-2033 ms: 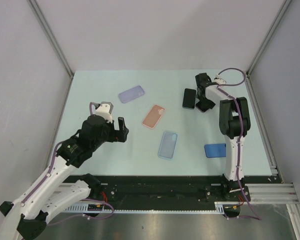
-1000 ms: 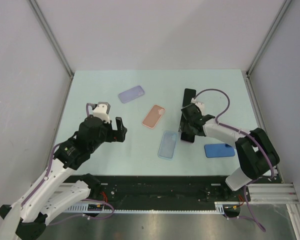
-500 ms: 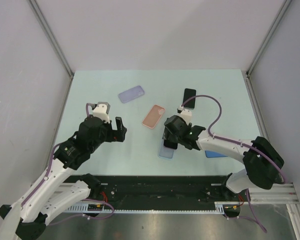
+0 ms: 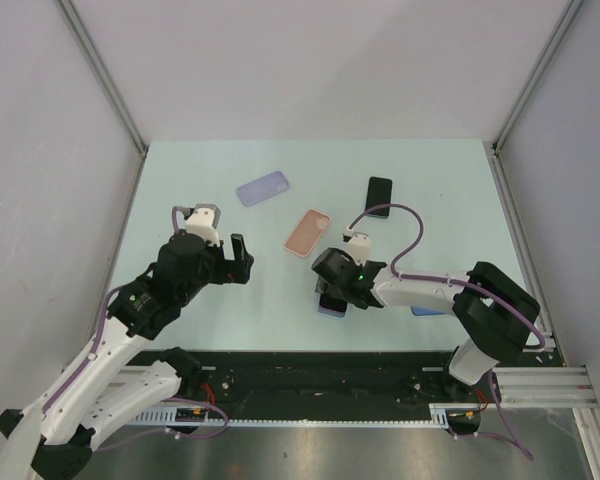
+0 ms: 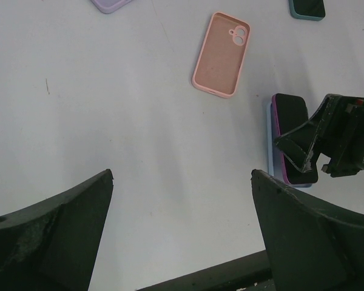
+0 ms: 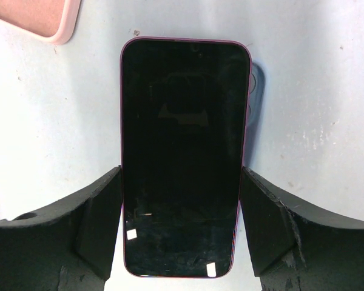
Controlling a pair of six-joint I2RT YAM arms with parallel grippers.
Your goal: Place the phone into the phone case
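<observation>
Over the pale-blue phone case (image 6: 257,82), the right end effector (image 6: 182,233) pinches the phone (image 6: 183,139) — by its long edges.

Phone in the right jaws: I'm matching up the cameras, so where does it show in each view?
Top external: phone low centre, mostly hidden under the right gripper.
Left wrist: phone at the right edge, mid-height.
Right wrist: phone fills the centre.
Shared landmark: pink case.
</observation>
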